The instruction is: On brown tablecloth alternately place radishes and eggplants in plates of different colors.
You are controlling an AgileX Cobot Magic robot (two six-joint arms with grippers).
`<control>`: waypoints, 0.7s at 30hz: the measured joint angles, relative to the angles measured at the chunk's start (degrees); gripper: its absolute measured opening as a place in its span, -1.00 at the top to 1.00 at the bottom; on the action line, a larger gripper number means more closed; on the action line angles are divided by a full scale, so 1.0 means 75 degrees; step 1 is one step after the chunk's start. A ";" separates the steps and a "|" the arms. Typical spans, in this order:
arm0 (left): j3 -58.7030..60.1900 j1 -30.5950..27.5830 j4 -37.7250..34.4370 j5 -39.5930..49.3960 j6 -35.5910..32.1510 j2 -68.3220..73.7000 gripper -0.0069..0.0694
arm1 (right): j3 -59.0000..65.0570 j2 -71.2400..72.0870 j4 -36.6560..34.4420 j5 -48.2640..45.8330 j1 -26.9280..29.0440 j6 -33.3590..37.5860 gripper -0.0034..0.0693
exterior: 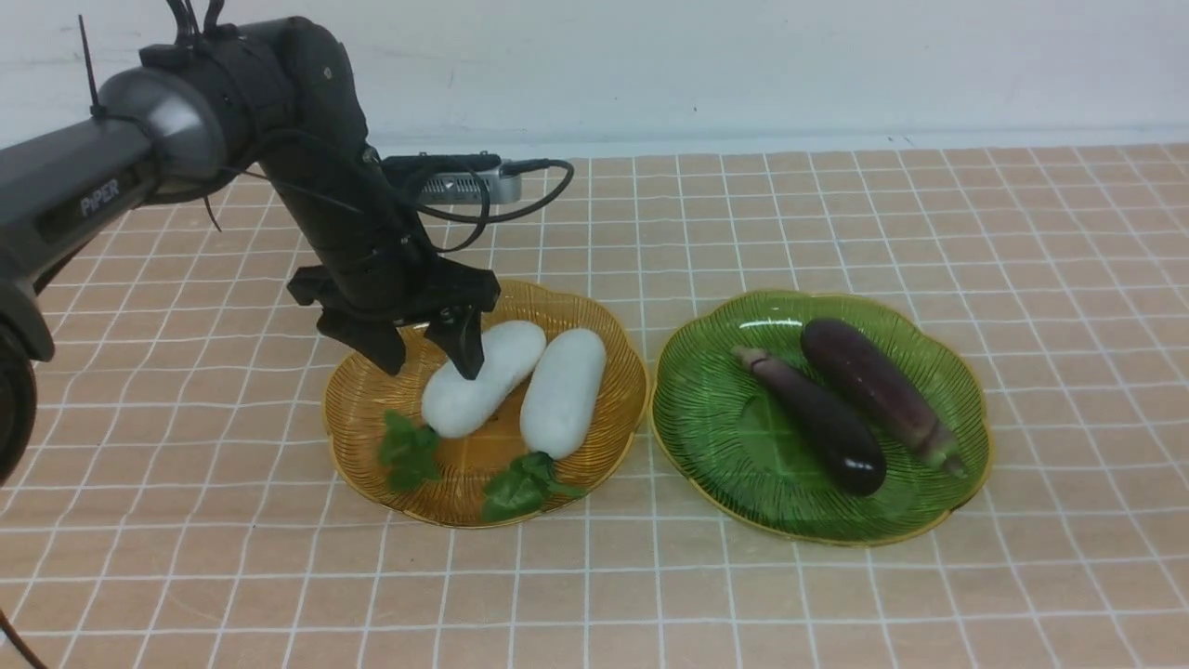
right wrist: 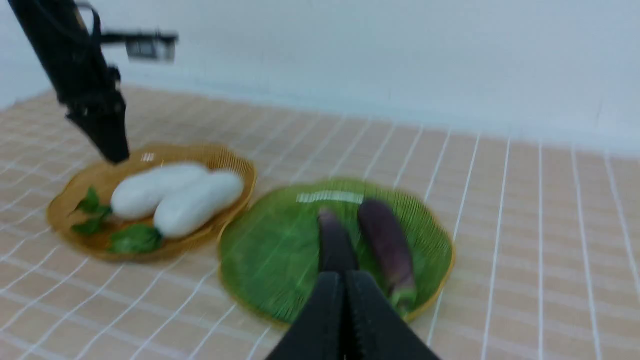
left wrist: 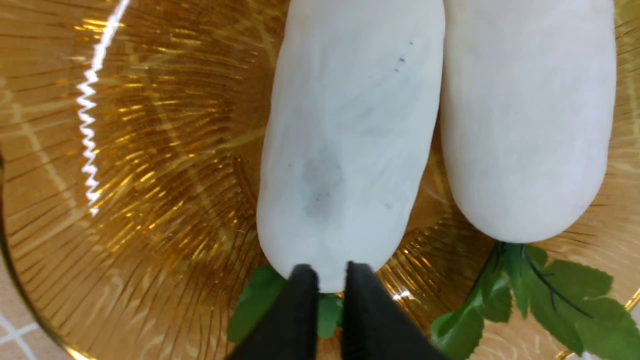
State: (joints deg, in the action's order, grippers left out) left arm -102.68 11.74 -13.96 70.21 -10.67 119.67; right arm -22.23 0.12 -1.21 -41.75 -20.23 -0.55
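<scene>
Two smooth radishes [exterior: 483, 376], ribbed amber plate [exterior: 358, 409], glossy eggplants [exterior: 817, 420]

Plain white wall [exterior: 790, 65] fills whole back of my front feed: matte, faint grey scuffs, couple of small dark specks near middle. Pale band [exterior: 836, 141] runs along wall's foot, straight, full width, slightly greyer than wall above. Light bright and even across scene; shadows I see are short, soft-edged. On my right wrist feed same wall comes through blurred, cooler bluish-white, band at its foot barely distinct.
</scene>
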 joint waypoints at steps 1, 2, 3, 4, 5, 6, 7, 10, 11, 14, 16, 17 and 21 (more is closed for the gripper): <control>0.0000 0.0000 0.0007 0.0000 -0.0017 0.0000 0.68 | 0.0248 0.0061 0.0017 0.0336 0.0000 0.0116 0.95; 0.0000 0.0000 0.0015 0.0000 -0.0051 0.0000 0.74 | 0.0487 0.0061 0.0018 0.0649 0.0000 0.0221 0.95; 0.0000 0.0000 0.0015 0.0000 -0.0061 0.0000 0.78 | 0.0661 0.0061 0.0026 0.0879 0.0000 0.0286 0.95; 0.0000 0.0000 0.0015 0.0000 -0.0061 0.0000 0.80 | 0.0827 0.0061 0.0025 0.1140 0.0000 0.0369 0.95; 0.0000 0.0000 0.0015 0.0000 -0.0061 0.0000 0.81 | 0.0981 0.0061 0.0016 0.1314 0.0000 0.0403 0.95; 0.0000 0.0000 0.0015 0.0000 -0.0067 0.0000 0.82 | 0.1166 0.0061 0.0016 0.1483 0.0000 0.0446 0.95; 0.0000 0.0000 0.0015 0.0000 -0.0067 0.0000 0.83 | 0.1285 0.0061 0.0016 0.1633 0.0000 0.0461 0.95; 0.0000 0.0000 0.0042 0.0000 -0.0067 0.0000 0.83 | 0.1546 0.0061 0.0016 0.1994 0.0000 0.0507 0.95; 0.0000 0.0000 0.0052 0.0000 -0.0067 0.0000 0.83 | 0.1602 0.0061 0.0016 0.2085 0.0000 0.0514 0.95; 0.0000 0.0000 0.0070 0.0000 -0.0067 0.0000 0.83 | 0.1621 0.0061 -0.0058 0.2439 0.0000 0.0523 0.95; 0.0000 0.0000 0.0090 0.0000 -0.0067 0.0000 0.83 | 0.1621 0.0061 -0.0096 0.2524 0.0000 0.0523 0.95; 0.0000 0.0000 0.0098 0.0000 -0.0067 0.0000 0.83 | 0.1621 0.0061 -0.0114 0.2531 0.0000 0.0523 0.95; 0.0000 0.0000 0.0169 0.0000 -0.0067 0.0000 0.83 | 0.1621 0.0061 -0.0140 0.2533 0.0000 0.0523 0.95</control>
State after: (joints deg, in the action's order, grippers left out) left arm -102.68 11.74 -12.70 70.21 -11.17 119.67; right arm -10.07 0.58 -2.26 -22.75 -20.23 3.37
